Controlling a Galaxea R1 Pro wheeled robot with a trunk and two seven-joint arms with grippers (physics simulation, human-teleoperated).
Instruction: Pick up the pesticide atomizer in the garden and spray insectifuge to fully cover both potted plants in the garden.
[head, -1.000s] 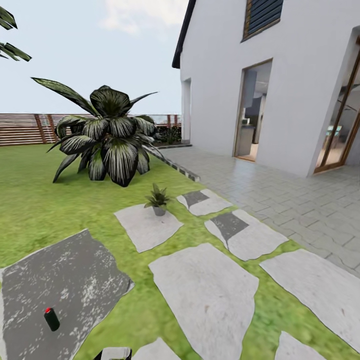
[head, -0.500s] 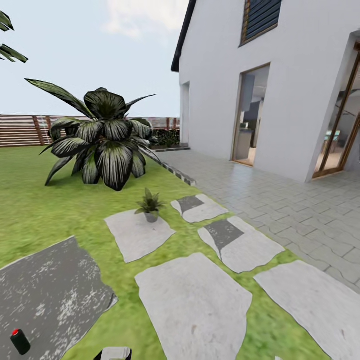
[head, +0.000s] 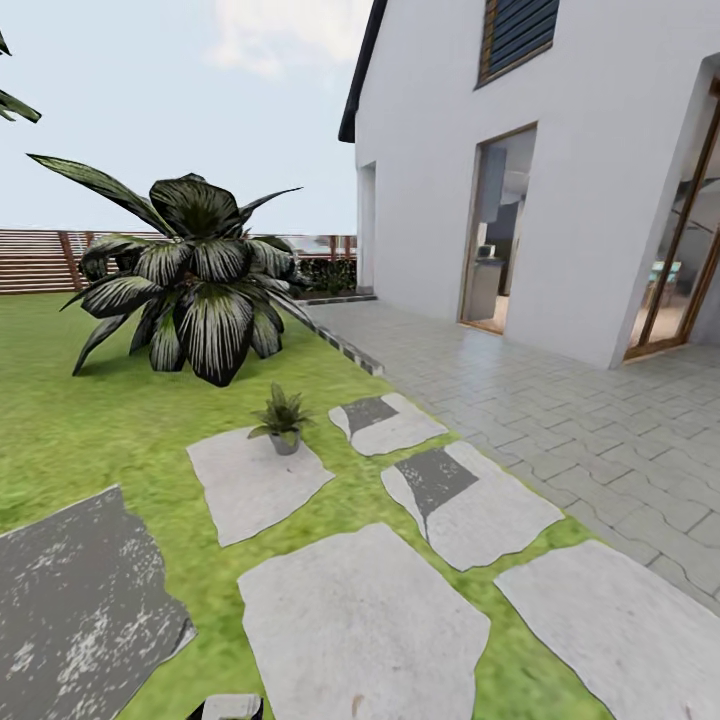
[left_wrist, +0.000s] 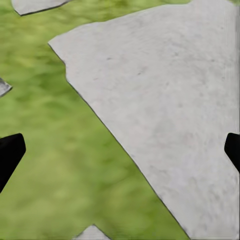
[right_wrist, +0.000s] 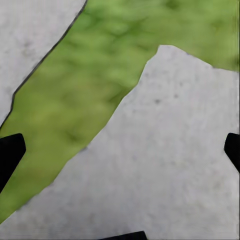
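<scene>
Left gripper (left_wrist: 120, 150): two dark fingertips (left_wrist: 10, 155) sit at opposite edges of its wrist view, spread wide, nothing between them. Below it lies grass and one large pale paving slab (left_wrist: 165, 100), its dark-edged border running diagonally under the gap.

Right gripper (right_wrist: 120, 150): same posture, dark fingertips (right_wrist: 10, 157) far apart at the frame edges, holding nothing. Under it a grey slab (right_wrist: 150, 170) with a band of grass between it and a second slab (right_wrist: 30, 45).

Head view, working outward. A small grey-and-black part of the robot (head: 228, 708) shows at 6 o'clock on the bottom edge. Around it, the garden (head: 90, 430): green lawn set with irregular stone slabs. A dark weathered slab (head: 80, 610) lies at 8 o'clock; pale slabs spread from 6 o'clock out to 4 o'clock.

One potted plant (head: 281, 418), a small green rosette in a little grey pot, stands just left of centre, on the far corner of a pale slab (head: 250, 480). Well beyond it, at 10 o'clock, rises a tall palm (head: 195, 280) with dark white-streaked fronds. A brown slatted fence (head: 40, 260) runs along the lawn's far edge at 9 to 10 o'clock.

From 1 to 4 o'clock: a white house (head: 600, 150) with an open doorway (head: 495, 230), fronted by a grey block-paved terrace (head: 580, 420).
</scene>
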